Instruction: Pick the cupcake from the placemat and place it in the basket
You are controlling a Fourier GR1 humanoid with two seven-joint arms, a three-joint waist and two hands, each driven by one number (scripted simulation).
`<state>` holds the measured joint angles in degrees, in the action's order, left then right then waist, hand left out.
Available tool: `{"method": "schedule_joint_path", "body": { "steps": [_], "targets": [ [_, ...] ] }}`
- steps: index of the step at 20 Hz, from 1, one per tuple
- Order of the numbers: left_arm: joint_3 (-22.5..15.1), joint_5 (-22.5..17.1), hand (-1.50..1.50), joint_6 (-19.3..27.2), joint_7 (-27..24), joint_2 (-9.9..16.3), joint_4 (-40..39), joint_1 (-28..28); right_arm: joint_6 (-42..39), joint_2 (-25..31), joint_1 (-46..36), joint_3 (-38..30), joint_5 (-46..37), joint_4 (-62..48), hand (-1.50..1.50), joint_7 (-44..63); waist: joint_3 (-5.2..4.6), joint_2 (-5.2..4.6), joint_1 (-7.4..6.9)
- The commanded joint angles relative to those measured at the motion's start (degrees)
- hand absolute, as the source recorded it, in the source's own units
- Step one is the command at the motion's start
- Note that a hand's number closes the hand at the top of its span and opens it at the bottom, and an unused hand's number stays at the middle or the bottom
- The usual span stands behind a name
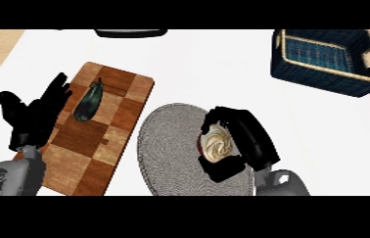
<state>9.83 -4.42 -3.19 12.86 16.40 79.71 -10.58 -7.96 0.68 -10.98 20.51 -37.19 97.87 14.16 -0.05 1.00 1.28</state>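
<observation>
White-frosted cupcake (215,145) sits on the round grey woven placemat (165,149), right hand (249,144) curled around it for lifting toward the dark blue basket (321,60); left hand (36,114) rests spread.

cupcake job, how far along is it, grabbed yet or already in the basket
Done: the right hand has reached the cupcake and curls around it. In hand: the grasp, with the cupcake not yet clear of the grey placemat. Left: lifting it and carrying it to the blue basket at the far right. The left hand rests open by the cutting board.
</observation>
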Motion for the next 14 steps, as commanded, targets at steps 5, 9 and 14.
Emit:
{"method": "schedule_joint_path", "body": {
  "steps": [5,9,14],
  "targets": [
    [-0.05,0.46,0.0,-0.84,-0.65,0.59,-0.77,0.17,6.38,-0.67,-5.62,6.4,-4.22,26.5,1.5,28.55,-0.08,-0.38,-0.29],
    [-0.25,1.12,0.0,-0.17,-1.33,0.02,-1.72,-1.49,-1.05,-0.67,-18.31,3.33,-7.4,31.19,1.5,43.54,-0.1,-0.64,-0.64],
    [-1.24,1.06,0.0,0.8,2.2,-1.23,1.17,-2.53,-4.98,-0.67,-33.42,-5.55,-7.68,23.6,1.5,49.06,-0.01,-0.83,-1.49]
  ]
}}
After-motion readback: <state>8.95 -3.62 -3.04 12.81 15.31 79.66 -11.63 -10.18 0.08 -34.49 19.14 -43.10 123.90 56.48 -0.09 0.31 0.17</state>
